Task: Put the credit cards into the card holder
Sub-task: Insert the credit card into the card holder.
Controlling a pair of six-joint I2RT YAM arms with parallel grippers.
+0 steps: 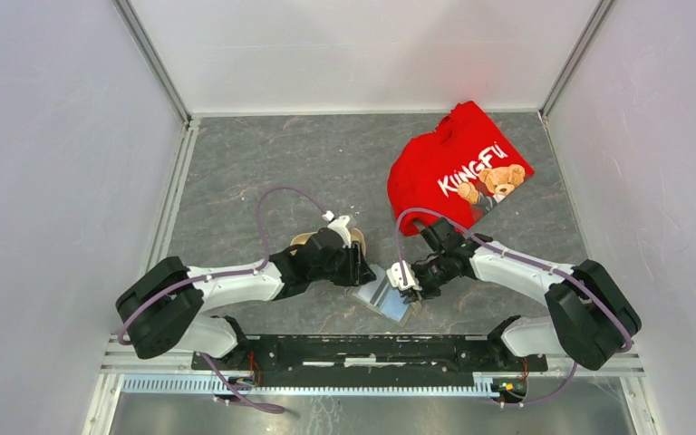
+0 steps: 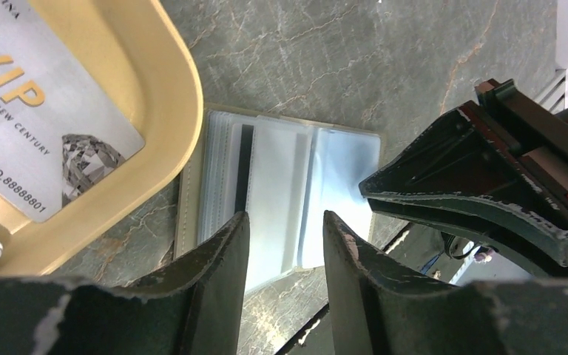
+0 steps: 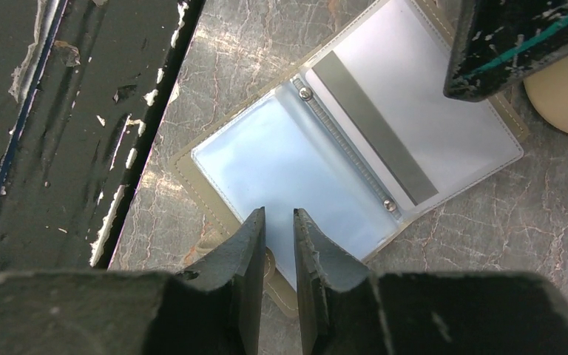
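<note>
The card holder (image 1: 382,299) lies open on the table between both grippers, its clear pockets (image 3: 266,163) facing up. A pale credit card with a grey stripe (image 3: 429,118) sits in one pocket, and shows as a dark stripe (image 2: 245,166) in the left wrist view. A silver VIP credit card (image 2: 44,111) lies in the beige tray (image 2: 170,96). My left gripper (image 2: 285,222) hovers open over the holder (image 2: 288,177) with nothing between its fingers. My right gripper (image 3: 279,214) has a narrow gap between its jaws, its tips at the holder's near edge, over the empty pocket.
A red shirt (image 1: 458,168) lies at the back right. The beige tray (image 1: 306,238) sits just left of the holder, under my left arm. The dark base rail (image 3: 59,111) runs close beside the holder. My right finger (image 2: 473,192) reaches the holder's edge.
</note>
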